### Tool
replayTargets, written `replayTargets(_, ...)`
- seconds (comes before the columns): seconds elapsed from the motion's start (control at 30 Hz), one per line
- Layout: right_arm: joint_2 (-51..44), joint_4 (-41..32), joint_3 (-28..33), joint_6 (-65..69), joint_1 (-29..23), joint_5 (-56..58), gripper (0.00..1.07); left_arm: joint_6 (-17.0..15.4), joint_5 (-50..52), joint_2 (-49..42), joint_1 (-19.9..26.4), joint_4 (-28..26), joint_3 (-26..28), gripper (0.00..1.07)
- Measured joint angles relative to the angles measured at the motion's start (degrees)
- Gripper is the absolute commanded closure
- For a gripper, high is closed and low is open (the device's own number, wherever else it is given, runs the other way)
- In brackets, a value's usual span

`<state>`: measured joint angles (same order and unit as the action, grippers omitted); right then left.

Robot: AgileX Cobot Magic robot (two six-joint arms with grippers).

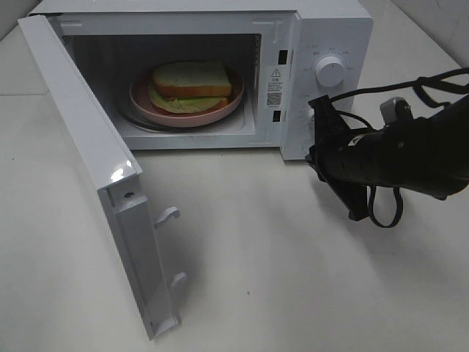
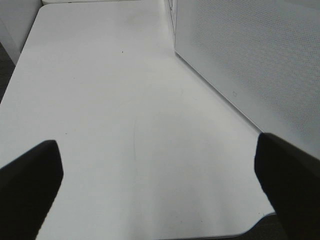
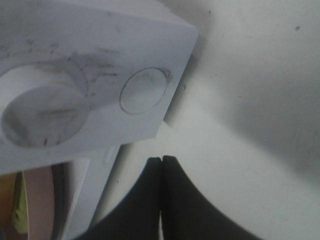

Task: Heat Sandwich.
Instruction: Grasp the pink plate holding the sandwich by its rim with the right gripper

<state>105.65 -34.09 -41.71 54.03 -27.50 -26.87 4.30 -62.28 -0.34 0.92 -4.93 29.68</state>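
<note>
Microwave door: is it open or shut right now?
Open. The microwave door stands out wide to the left, leaving the sandwich on its pink plate visible inside the cavity.

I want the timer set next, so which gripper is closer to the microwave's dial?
Right. The right gripper is shut just in front of the control panel, near the dial; the left gripper is open beside the microwave's side casing.

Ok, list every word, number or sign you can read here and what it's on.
No text is legible enough to quote.
Sticker on the microwave frame: a warning triangle; its print is too small.
Code square below it: unreadable.
Marks around the dial: too small.
Wrist views: no text.
</note>
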Motion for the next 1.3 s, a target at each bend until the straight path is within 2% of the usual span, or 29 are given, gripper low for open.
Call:
replayTargets(0.47, -15.5, 0.3, 0.1, -37.6, 0.0, 24.4, 1.01, 0.0, 0.0, 0.0, 0.0, 0.0, 0.0, 0.07)
replayTargets(0.83, -20.9, 1.7, 0.1, -47.2, 0.0, 34.8, 0.98, 0.0, 0.0, 0.0, 0.0, 0.0, 0.0, 0.07)
replayTargets(0.97, -21.3, 5.0, -0.7, -49.8, 0.0, 40.6, 0.97, 0.0, 0.0, 0.0, 0.0, 0.0, 0.0, 0.07)
replayTargets(1.1, -21.3, 11.9, -4.8, -54.8, 0.0, 48.9, 0.96, 0.0, 0.0, 0.0, 0.0, 0.0, 0.0, 0.07)
replayTargets(1.3, -21.3, 17.1, -8.4, -63.5, 0.0, 55.3, 0.94, 0.0, 0.0, 0.0, 0.0, 0.0, 0.0, 0.07)
